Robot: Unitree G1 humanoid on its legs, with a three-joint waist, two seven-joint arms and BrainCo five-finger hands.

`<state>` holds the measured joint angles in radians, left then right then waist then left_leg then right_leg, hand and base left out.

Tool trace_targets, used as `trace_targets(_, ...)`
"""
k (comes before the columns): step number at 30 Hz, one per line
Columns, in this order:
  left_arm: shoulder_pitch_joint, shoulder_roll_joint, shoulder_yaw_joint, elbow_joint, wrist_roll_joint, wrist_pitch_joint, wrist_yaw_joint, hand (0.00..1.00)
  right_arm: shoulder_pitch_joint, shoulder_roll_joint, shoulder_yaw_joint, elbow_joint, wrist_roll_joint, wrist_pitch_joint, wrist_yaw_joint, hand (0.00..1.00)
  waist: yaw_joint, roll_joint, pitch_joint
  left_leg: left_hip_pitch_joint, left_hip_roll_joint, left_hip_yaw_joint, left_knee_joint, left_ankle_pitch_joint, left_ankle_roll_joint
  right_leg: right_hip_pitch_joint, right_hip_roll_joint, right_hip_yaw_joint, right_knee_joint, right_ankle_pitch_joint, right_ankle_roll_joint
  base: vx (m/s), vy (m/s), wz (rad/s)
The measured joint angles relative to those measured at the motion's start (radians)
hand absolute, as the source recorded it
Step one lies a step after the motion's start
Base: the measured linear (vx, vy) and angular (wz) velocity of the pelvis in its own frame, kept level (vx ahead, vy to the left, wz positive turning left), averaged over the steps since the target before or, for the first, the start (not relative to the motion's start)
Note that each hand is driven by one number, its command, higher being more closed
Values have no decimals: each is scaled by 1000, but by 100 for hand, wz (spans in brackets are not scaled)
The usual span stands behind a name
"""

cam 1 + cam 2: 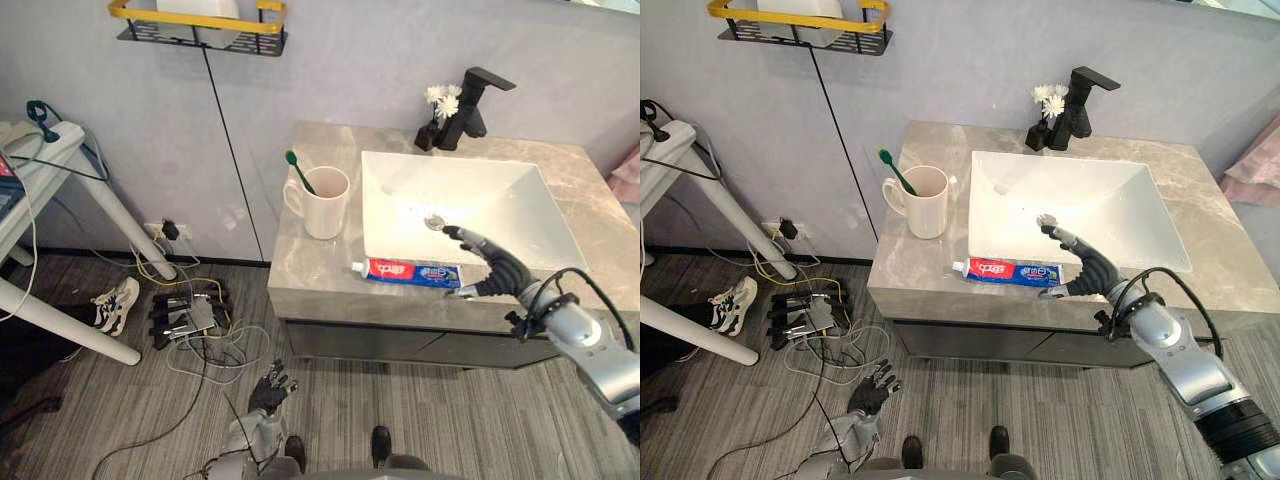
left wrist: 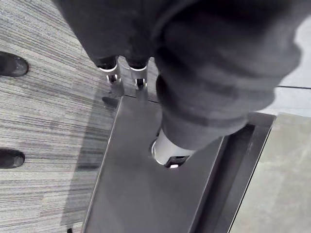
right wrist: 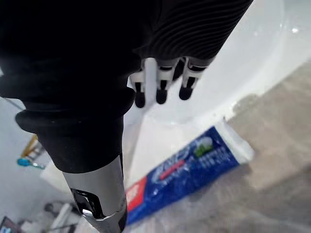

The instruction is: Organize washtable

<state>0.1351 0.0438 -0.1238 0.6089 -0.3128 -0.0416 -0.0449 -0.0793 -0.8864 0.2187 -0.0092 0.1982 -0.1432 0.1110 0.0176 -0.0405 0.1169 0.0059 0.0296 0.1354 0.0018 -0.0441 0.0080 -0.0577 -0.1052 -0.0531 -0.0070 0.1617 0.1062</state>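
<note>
Fingers point(image 3: 160, 87) of my right hand point(image 1: 495, 270) spread wide, empty, just above the toothpaste tube point(image 1: 410, 271) on the washtable's point(image 1: 305, 285) front edge. Reach step, I judge; next: lower, grasp. Left hand point(image 1: 270, 388) idle, relaxed.

Counter point(image 1: 310, 275): grey-beige veined stone look, smooth, faint sheen. Basin point(image 1: 470, 195): white, glossy, ceramic-like. Tap point(image 1: 472, 100): matt black metal. Mug point(image 1: 327, 205): cream, smooth glaze. Toothbrush point(image 1: 299, 171): green plastic. Tube point(image 1: 412, 272): glossy printed plastic. Shelf point(image 1: 200, 38): black perforated metal with a yellow rail. Floor point(image 1: 90, 420): grey, finely striped, rough weave. Right hand point(image 1: 497, 268): dark ribbed matt cover, silver fingers.
</note>
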Motion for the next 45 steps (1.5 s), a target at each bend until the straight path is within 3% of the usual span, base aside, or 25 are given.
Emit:
trace_targets(7, -3, 23, -19, 12, 0, 3, -17, 0, 0, 18, 25, 35, -44, -6, 1, 0, 1, -16, 11, -13, -4, 1, 2, 4, -6, -1, -4, 0, -16, -2, -1, -23, -15, 0)
trace_targets(9, -2, 36, -27, 12, 0, 6, -18, 0, 0, 19, 26, 35, -44, -8, 1, 0, 2, -33, 18, -12, -14, 1, -2, 10, -14, 0, -12, 1, -14, -32, -5, -29, -44, 1)
trace_targets(10, 0, 45, -27, 13, 0, 10, -18, 0, 0, 21, 27, 34, -45, -10, 2, 0, 3, -59, 18, -12, -33, 5, -4, 12, -17, 0, -33, 2, -13, -86, -5, -14, -47, 1)
trace_targets(12, 2, 42, -28, 35, 0, 15, -18, 0, 0, 25, 28, 38, -47, -10, 2, 0, 2, -60, 21, 3, -31, 3, -32, 35, -26, -6, -35, 1, -5, -110, 3, -2, -71, 0)
trace_targets(14, 1, 39, -35, 48, 0, 16, -19, 0, 1, 25, 28, 44, -52, -7, 2, 0, 0, -56, 19, 11, -29, 3, -56, 47, -29, -10, -32, 1, -3, -111, 3, 14, -51, -2)
trace_targets(19, 2, 52, -41, 55, 0, 16, -20, 0, 0, 24, 28, 46, -53, -8, 1, 0, 1, -80, 19, 8, -35, 3, -58, 48, -22, -11, -33, 2, -8, -103, 6, 15, 0, 1)
trace_targets(45, -1, 56, -66, 110, 0, 14, -20, 0, -64, 30, 30, 62, -50, -7, -8, 0, 24, -77, 15, 16, -35, 5, -74, 47, -17, -12, -25, 0, -12, -93, 3, -1, -3, -1)
